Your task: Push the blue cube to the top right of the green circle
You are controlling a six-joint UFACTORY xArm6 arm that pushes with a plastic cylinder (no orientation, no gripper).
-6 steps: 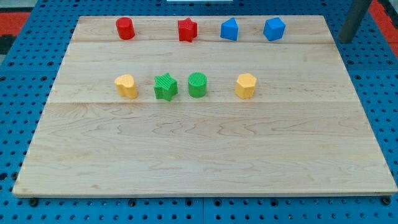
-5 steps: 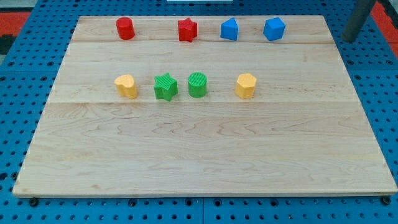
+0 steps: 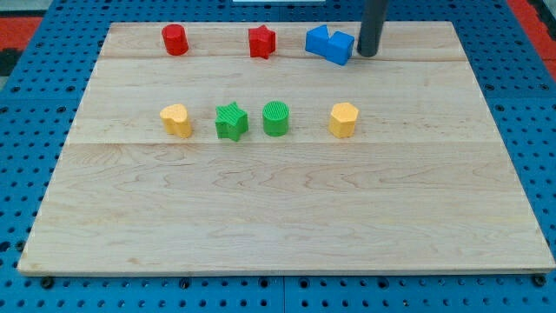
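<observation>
My tip (image 3: 367, 54) stands near the view's top, just right of the blue cube (image 3: 340, 47) and touching or nearly touching it. The blue cube sits pressed against a second blue block (image 3: 318, 40) on its left. The green circle (image 3: 275, 118) stands in the middle row, below and left of the blue cube.
A red cylinder (image 3: 175, 39) and a red star (image 3: 261, 41) sit in the top row. A yellow heart (image 3: 176, 120), a green star (image 3: 231, 121) and a yellow hexagon block (image 3: 343, 120) share the middle row with the green circle, on the wooden board (image 3: 278, 217).
The rod came from off the board at the view's top right onto the board. It pushed the blue cube left until it met the other blue block.
</observation>
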